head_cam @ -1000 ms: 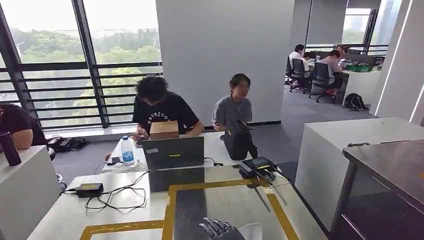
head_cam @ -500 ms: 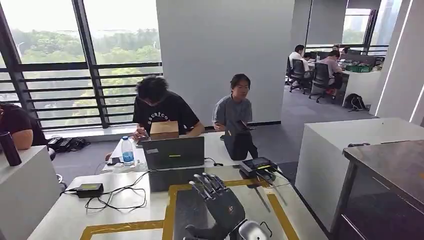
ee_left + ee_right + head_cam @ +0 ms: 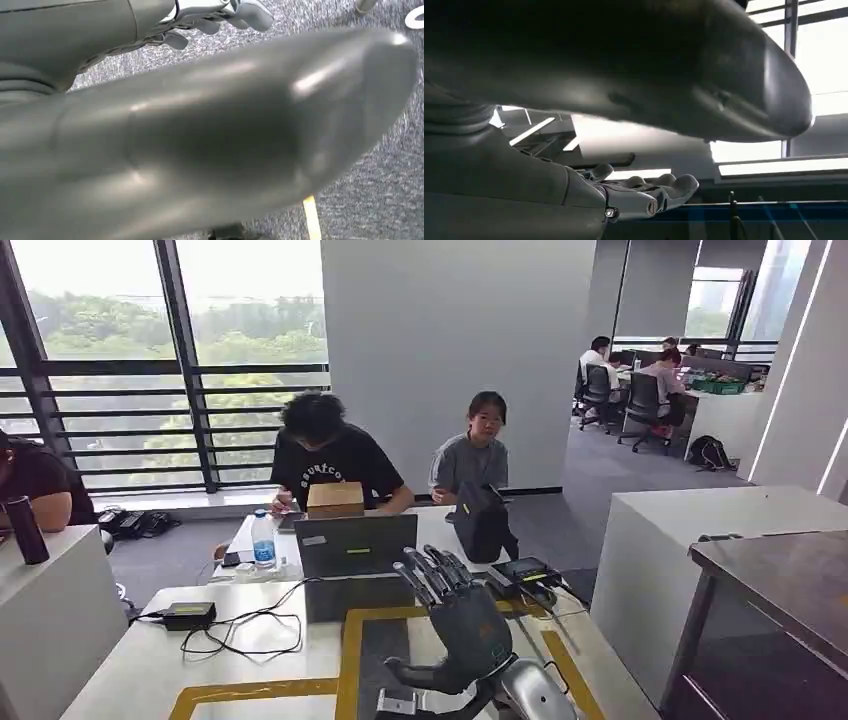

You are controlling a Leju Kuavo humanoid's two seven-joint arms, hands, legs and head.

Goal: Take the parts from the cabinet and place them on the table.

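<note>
The robot's dark grey right hand (image 3: 462,625) hovers empty, fingers spread wide, above the near edge of the white yellow-taped table (image 3: 250,660), ready to reach; the left hand's state I cannot tell.

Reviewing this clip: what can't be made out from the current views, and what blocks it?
- Cabinet and parts: cannot be made out in the head view.
- Left robot hand: left wrist view, its thumb covers most of the frame; fingers cut off by the edge.
- Right robot hand: raised with fingers apart, holding nothing; it hides part of the table behind it.
- Right wrist view: dark, thumb blocks the surroundings.
</note>
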